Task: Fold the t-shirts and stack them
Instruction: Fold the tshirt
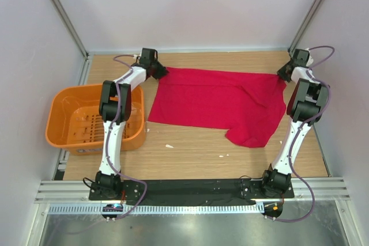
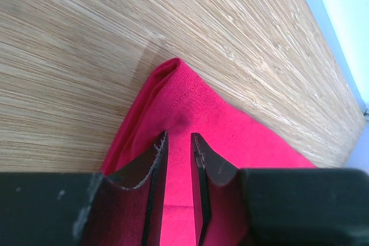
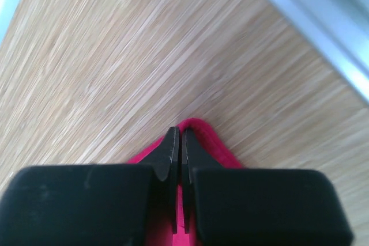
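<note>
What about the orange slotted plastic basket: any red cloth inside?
No, the basket shows only its slotted floor; the plain red cloth t-shirt lies on the wooden table.

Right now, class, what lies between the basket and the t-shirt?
Only a narrow strip of bare table, with nothing on it. The top view shows this gap between the basket and the t-shirt.

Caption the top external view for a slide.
Left tool, part open, and right tool, pinching, at the far corners of the red t-shirt on the table; orange basket at left.
</note>
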{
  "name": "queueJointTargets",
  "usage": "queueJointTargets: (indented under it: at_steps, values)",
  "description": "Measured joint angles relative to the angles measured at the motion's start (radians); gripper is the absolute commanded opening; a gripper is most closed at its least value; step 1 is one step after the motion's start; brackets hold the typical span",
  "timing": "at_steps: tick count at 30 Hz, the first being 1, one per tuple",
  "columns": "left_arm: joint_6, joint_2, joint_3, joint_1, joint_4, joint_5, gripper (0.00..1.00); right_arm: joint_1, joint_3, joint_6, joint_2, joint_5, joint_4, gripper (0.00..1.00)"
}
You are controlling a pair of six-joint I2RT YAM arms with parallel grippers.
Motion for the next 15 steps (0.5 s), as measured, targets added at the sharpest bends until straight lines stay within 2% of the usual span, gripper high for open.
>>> queueJointTargets:
  at_steps: [6, 8, 9, 12, 13, 15]
  values:
    - [-0.013, 0.000, 0.000, 0.001, -0.001, -0.008, 0.24, 0.015, 0.056, 0.018, 0.024, 0.108, -0.018, 0.03]
    - [-0.015, 0.000, 0.000, 0.001, -0.002, -0.008, 0.25, 0.026, 0.122, 0.026, 0.063, 0.113, -0.034, 0.16]
    - [-0.015, 0.000, 0.001, 0.001, -0.002, -0.009, 0.26, 0.033, 0.153, 0.027, 0.082, 0.112, -0.036, 0.18]
    - [0.005, 0.005, 0.029, 0.001, -0.023, -0.012, 0.36, 0.053, 0.240, 0.028, 0.127, 0.111, -0.069, 0.34]
    - [0.015, 0.007, 0.040, 0.001, -0.032, -0.015, 0.43, 0.059, 0.266, 0.029, 0.135, 0.112, -0.089, 0.46]
    - [0.047, 0.007, 0.069, 0.002, -0.066, -0.027, 0.48, 0.070, 0.326, 0.023, 0.143, 0.117, -0.147, 0.56]
